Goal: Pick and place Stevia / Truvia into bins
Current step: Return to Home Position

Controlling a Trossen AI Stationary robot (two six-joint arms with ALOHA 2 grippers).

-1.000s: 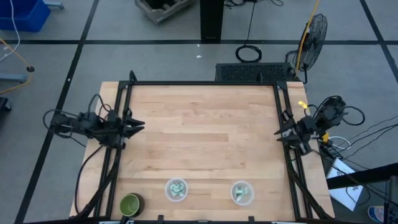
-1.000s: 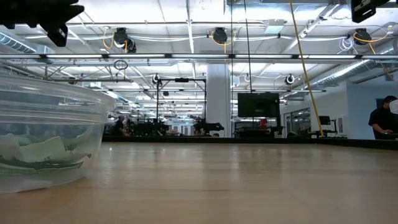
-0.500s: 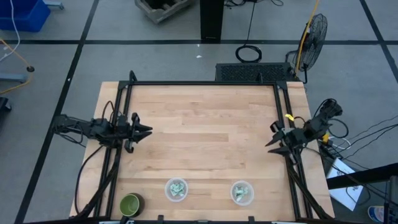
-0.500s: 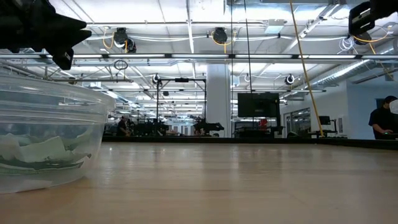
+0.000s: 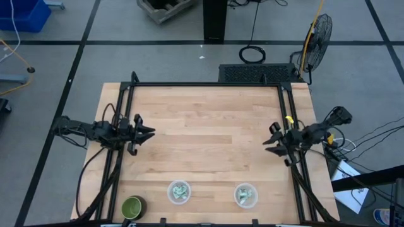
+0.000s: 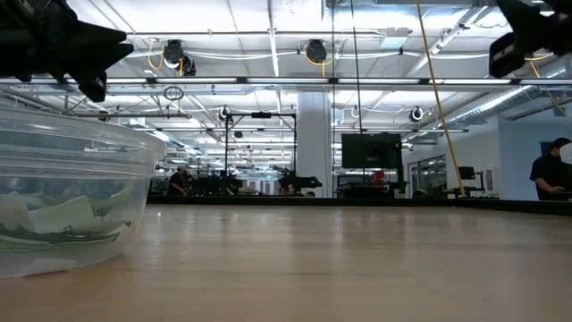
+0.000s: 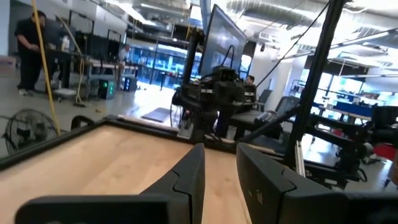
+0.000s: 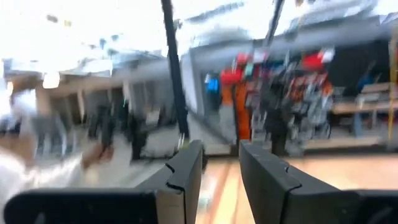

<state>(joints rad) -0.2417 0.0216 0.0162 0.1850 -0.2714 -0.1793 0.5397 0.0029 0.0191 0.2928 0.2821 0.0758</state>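
Two translucent-white bins stand near the table's near edge, one (image 5: pixel 179 192) left of the other (image 5: pixel 245 195). Pale green and white Stevia packets lie heaped inside each (image 5: pixel 180 188) (image 5: pixel 246 193). No packet shows loose on the wood. In the low view one bin (image 6: pixel 107 161) fills the left side, with packets (image 6: pixel 54 219) on its bottom. My left gripper (image 5: pixel 150 132) (image 7: pixel 219 149) hovers open over the table's left edge, far from the bins. My right gripper (image 5: pixel 266 140) (image 8: pixel 221 146) hovers open over the right side, holding nothing.
A round green cup (image 5: pixel 132 206) with a dark inside stands at the table's near left corner. Black frame rails (image 5: pixel 208 84) run along the far, left and right edges. Bare wood (image 5: pixel 208 132) lies between the two grippers. Across the room a person (image 6: pixel 547 174) stands.
My right gripper has swung in from the right rail toward the table's left and slightly toward the near edge, and is still moving. My left gripper came in a little toward the table's right, then stopped. The bins and packets have not moved.
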